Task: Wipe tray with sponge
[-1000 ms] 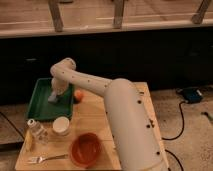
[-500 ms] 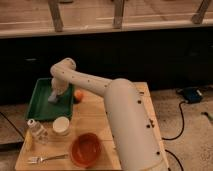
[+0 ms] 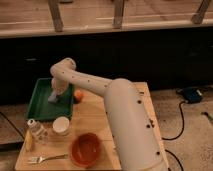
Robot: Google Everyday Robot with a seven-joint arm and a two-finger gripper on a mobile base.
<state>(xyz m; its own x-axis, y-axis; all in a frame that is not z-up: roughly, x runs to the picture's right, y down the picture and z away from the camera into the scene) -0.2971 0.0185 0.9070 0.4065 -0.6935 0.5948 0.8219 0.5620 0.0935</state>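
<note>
The green tray lies at the table's back left. My arm reaches over the table from the right and bends down into it. My gripper is low over the tray's right half, shut on the pale blue-grey sponge, which rests against the tray floor. The wrist hides the top of the sponge.
A small orange ball lies just right of the tray. In front of the tray stand a white cup and a small bottle. An orange bowl and a fork sit near the wooden table's front edge.
</note>
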